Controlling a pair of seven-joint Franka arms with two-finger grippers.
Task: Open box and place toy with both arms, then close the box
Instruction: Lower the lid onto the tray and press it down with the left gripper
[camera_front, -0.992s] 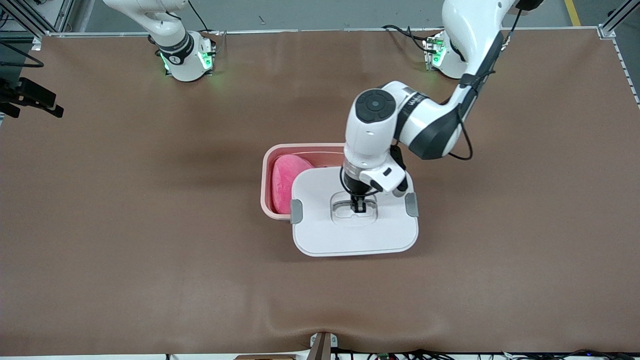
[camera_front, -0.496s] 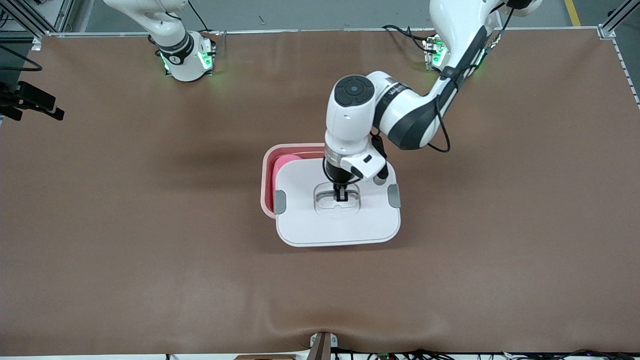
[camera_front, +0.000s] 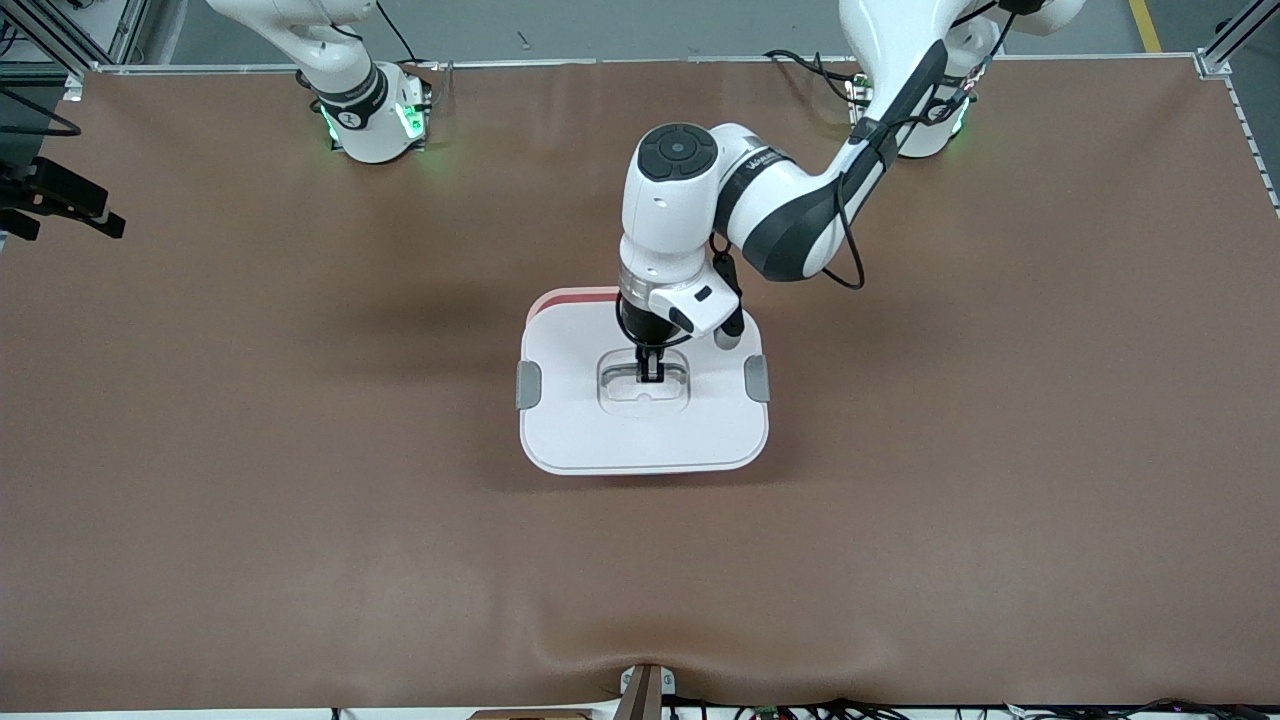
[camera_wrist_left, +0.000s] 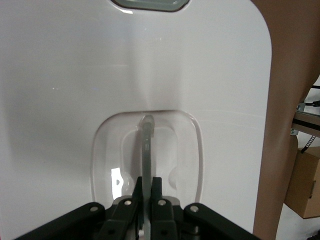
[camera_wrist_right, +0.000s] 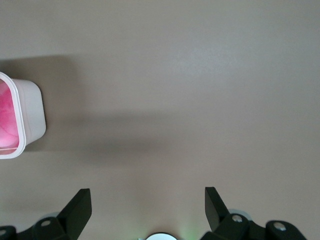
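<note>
My left gripper is shut on the clear handle in the recess of the white lid and holds the lid over the pink box. Only a thin strip of the box's rim shows past the lid's edge toward the bases. The lid's grey clips stick out at both ends. In the left wrist view the fingers pinch the handle bar and the lid fills the picture. The toy is hidden in the front view; its pink shows inside the box's corner in the right wrist view. My right gripper is open and empty over bare table.
The brown table cover spreads all round the box. The right arm's base stands at the edge by the bases. A dark device juts in at the right arm's end. A cardboard box sits off the table.
My left gripper has carried the lid toward the right arm's end and toward the bases, from partly over the box to almost fully over it. The toy is now covered in the front view.
</note>
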